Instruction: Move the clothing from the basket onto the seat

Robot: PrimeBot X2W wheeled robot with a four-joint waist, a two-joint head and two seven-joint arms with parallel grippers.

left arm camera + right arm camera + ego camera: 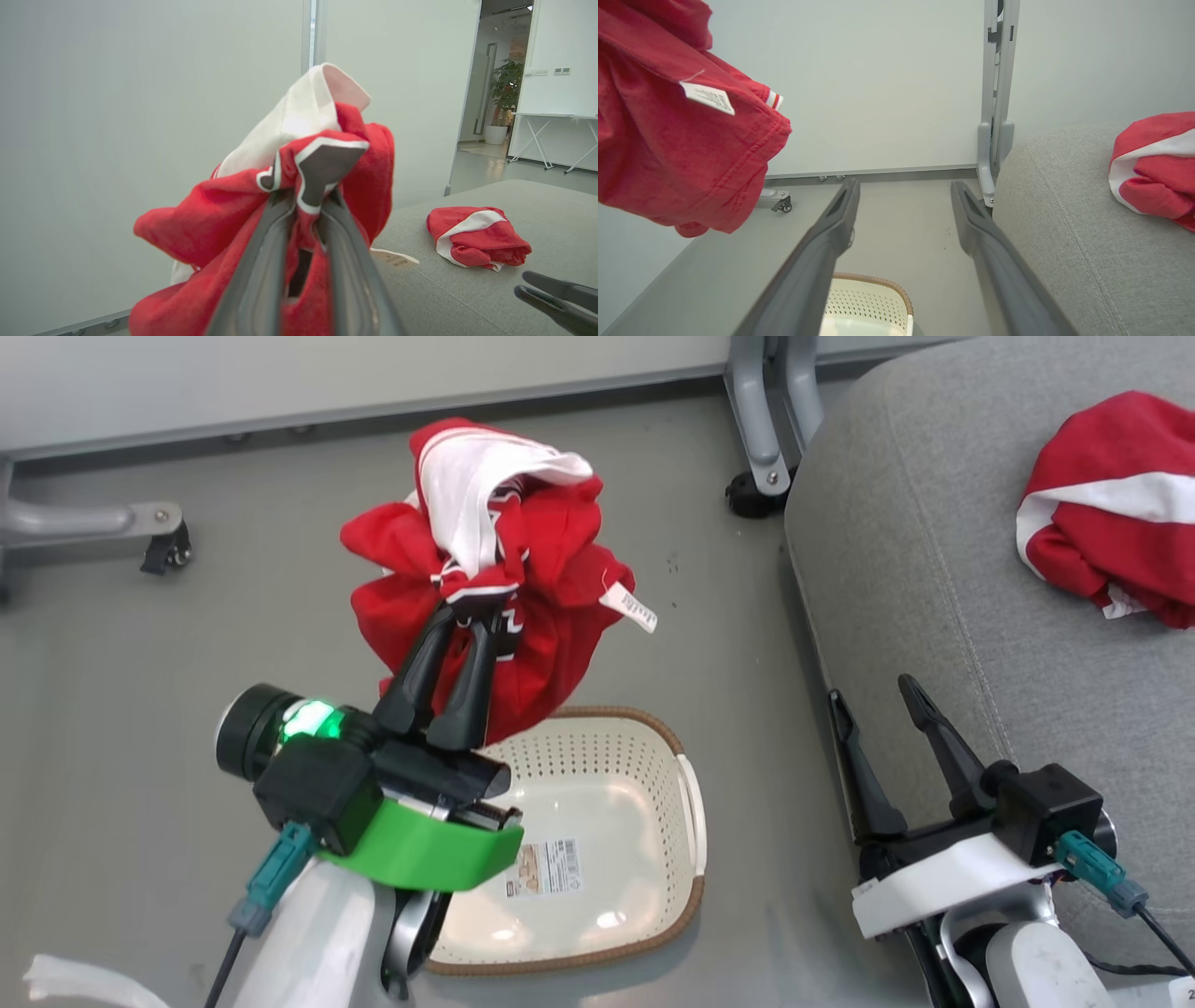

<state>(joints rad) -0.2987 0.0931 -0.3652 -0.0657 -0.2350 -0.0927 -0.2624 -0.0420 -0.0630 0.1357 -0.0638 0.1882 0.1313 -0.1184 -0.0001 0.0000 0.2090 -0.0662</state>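
A bunched red garment (523, 569) with white stripes and a small white tag hangs in the air above the cream basket (686, 793), and my left gripper (476, 607) is shut on it. In the left wrist view the same garment (201, 224) wraps around my fingers. A second red and white garment (1116, 509) lies crumpled on the grey seat (943, 569) at the right, also visible as the garment (476, 235). My right gripper (873, 695) stands open with nothing in it, at the seat's left edge. The basket holds no clothing.
Grey floor surrounds the basket. A grey metal frame leg with a caster (761, 476) stands at the seat's far corner, and another caster leg (159, 537) sits at the far left. A pale wall panel (373, 373) runs along the back.
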